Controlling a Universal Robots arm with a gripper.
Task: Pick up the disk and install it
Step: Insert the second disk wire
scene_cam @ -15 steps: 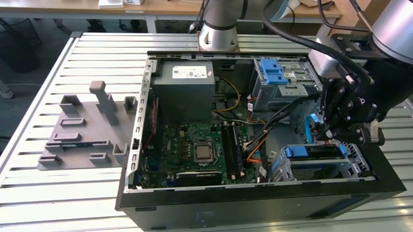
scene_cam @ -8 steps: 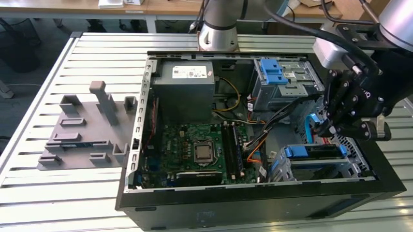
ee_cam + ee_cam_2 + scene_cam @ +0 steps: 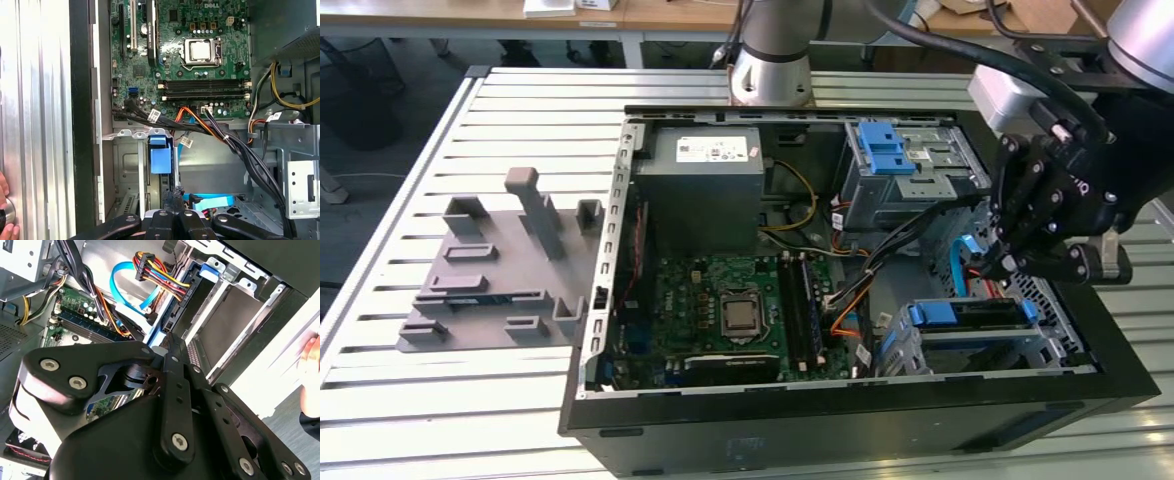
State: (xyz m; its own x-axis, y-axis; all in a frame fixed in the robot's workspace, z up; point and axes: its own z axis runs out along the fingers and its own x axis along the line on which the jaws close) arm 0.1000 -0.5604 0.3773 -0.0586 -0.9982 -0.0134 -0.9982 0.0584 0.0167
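- A slatted metal table (image 3: 520,400) of pale grey ribs carries everything.
- An open black computer case (image 3: 854,430) lies on its side on the table, toward the exterior view's right, its inside facing up.
- A grey plastic fixture (image 3: 494,280) with upright posts and slots sits on the slats at the exterior view's left, just beside the case.

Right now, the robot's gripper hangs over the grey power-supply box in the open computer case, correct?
Not quite. The gripper does hang over the open computer case, but above the drive bay with blue plastic parts at the exterior view's right. The grey power-supply box sits apart, further toward that view's left. The exterior view shows this.
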